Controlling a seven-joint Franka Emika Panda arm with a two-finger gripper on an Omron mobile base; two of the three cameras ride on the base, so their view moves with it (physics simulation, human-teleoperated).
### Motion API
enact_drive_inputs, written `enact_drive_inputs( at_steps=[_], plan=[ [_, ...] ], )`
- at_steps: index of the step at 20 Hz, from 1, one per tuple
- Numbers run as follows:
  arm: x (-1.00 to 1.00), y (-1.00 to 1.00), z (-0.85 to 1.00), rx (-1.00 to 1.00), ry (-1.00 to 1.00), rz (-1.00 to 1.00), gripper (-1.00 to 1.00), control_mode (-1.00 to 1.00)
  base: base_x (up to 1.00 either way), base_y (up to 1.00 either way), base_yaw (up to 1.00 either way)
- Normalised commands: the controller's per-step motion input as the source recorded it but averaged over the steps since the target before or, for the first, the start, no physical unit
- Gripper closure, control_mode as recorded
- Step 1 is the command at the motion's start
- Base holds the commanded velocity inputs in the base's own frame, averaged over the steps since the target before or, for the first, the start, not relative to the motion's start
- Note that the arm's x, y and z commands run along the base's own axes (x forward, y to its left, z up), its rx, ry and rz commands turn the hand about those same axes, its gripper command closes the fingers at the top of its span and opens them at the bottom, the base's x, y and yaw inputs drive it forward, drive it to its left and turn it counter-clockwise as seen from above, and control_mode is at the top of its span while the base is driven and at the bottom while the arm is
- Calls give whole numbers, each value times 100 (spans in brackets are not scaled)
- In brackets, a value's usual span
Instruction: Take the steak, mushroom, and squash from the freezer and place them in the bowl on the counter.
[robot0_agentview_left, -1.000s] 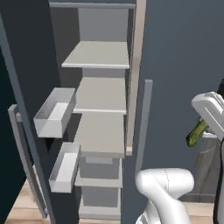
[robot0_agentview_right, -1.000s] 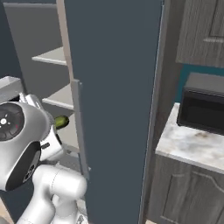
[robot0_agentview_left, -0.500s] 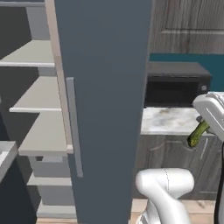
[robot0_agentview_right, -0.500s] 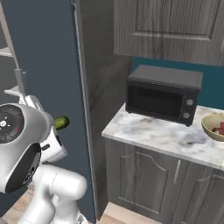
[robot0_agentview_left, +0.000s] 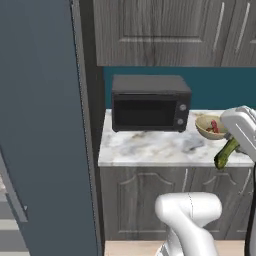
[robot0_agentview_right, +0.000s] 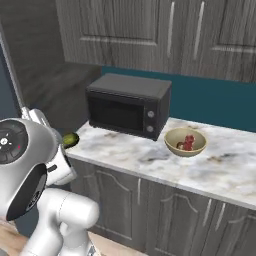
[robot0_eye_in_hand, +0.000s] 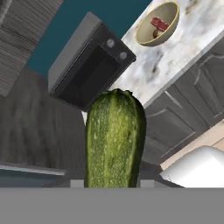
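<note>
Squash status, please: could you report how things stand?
Gripper shut on squash. Bowl on counter, steak inside. Microwave beside bowl.

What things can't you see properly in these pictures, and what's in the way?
- The gap between the tool's finger tips, hand view: the squash covers it.
- Most of the squash, left base view: the white hand hides its upper end; in the right base view just one end peeks out.
- The mushroom in the bowl: something pale lies beside the red steak, too small to tell.
- The freezer, left base view: its door covers the shelves.

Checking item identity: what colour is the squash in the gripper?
Dark green with pale speckles; clearest in the hand view.
</note>
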Motion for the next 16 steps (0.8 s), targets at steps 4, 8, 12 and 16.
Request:
enact_drive_inputs(
  at_steps=[4,8,12,16],
  plan=[
    [0,0,0,0,0,0,100,100,48,-100,-13],
    [0,0,0,0,0,0,100,100,14,-100,-18],
    [0,0,0,0,0,0,100,100,48,-38,-32],
    [0,0,0,0,0,0,100,100,90,10,-27]
  ],
)
